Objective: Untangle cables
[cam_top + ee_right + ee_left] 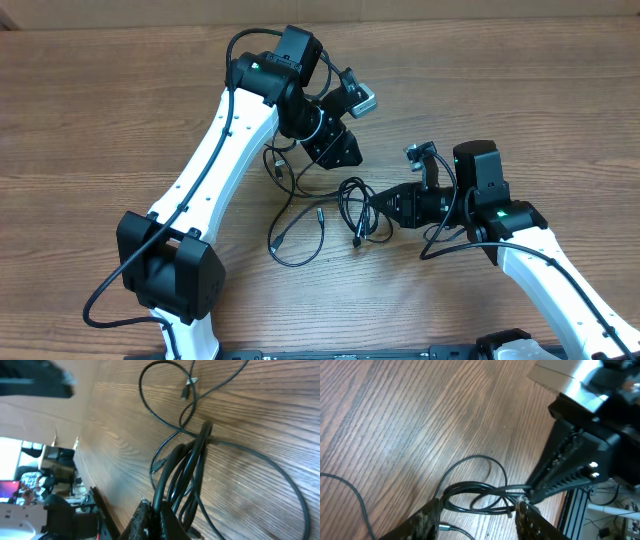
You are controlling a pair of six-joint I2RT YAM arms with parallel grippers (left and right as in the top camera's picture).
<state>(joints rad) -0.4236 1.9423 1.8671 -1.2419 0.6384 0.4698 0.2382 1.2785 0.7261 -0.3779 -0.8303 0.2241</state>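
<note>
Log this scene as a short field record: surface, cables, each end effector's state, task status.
surface: brown wood-grain tabletop
cables: thin black flexible cords, looped and crossing in one tangle between the two arms
left end effector: open, cord loops visible between its fingers
right end effector: shut on a bunch of the cords
task status: not yet untangled
</note>
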